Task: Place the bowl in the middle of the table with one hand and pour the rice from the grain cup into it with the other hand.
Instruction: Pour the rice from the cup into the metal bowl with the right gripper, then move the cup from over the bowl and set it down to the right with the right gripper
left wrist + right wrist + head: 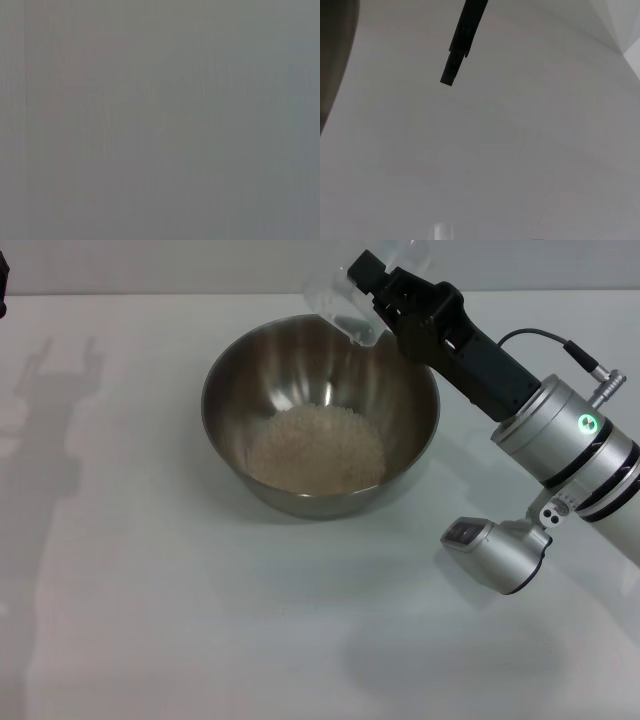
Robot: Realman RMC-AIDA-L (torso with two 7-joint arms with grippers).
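The steel bowl (404, 380) stands on the white table (150, 620) near its middle, with a pale heap of rice (318, 448) in its bottom. My right gripper (366, 292) is shut on the clear grain cup (335, 302) and holds it tipped over the bowl's far right rim, mouth down toward the bowl. I cannot tell whether rice is left in the cup. The right wrist view shows one black finger (457, 50) and a dark edge of the bowl (332, 60). Of my left gripper (2, 290) only a black bit shows at the far left edge.
My right arm (560, 440) slants in from the right over the table beside the bowl. The left arm's shadow (55, 410) lies on the table left of the bowl. The left wrist view shows only flat grey.
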